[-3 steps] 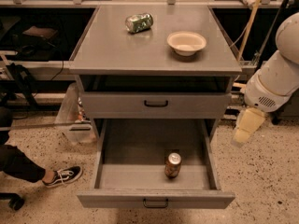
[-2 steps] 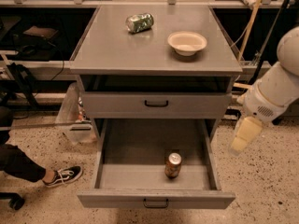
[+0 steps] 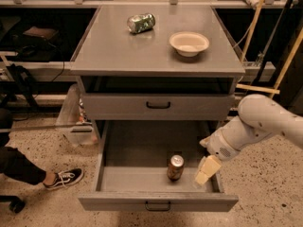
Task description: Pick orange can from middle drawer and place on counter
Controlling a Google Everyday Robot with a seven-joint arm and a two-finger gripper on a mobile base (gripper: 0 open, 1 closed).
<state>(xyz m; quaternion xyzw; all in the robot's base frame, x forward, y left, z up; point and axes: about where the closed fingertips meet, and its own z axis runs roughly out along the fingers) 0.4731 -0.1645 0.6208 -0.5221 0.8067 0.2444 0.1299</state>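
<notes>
Your gripper (image 3: pixel 204 172) hangs inside the front right corner of the middle drawer (image 3: pixel 137 145), cream tip angled down and to the left, close to the drawer's right wall. You can't tell from this view whether it is open or closed. It has nothing in it. The white arm (image 3: pixel 265 119) comes in from the right edge, over the speckled floor (image 3: pixel 270 193), and bends down to the drawer.

The orange can (image 3: pixel 175 167) stands upright on the drawer floor, near the front and a bit right of centre, silver top up. It sits just left of your gripper, apart from it with no contact. The drawer is pulled fully out, with its black handle (image 3: pixel 157 206) at the bottom front.

The drawer above (image 3: pixel 118 106) is shut, black handle (image 3: pixel 158 105) centred.

On the counter (image 3: pixel 109 51) a green-and-silver can (image 3: pixel 141 23) lies on its side toward the back. A pale bowl (image 3: pixel 189 43) sits upright to its right. The two are apart.

At the left edge you see a leg in dark trousers (image 3: pixel 19 167) and a black shoe with a white sole (image 3: pixel 64 178) on the floor. A clear plastic bag (image 3: pixel 71 119) sits beside the cabinet's left side.
</notes>
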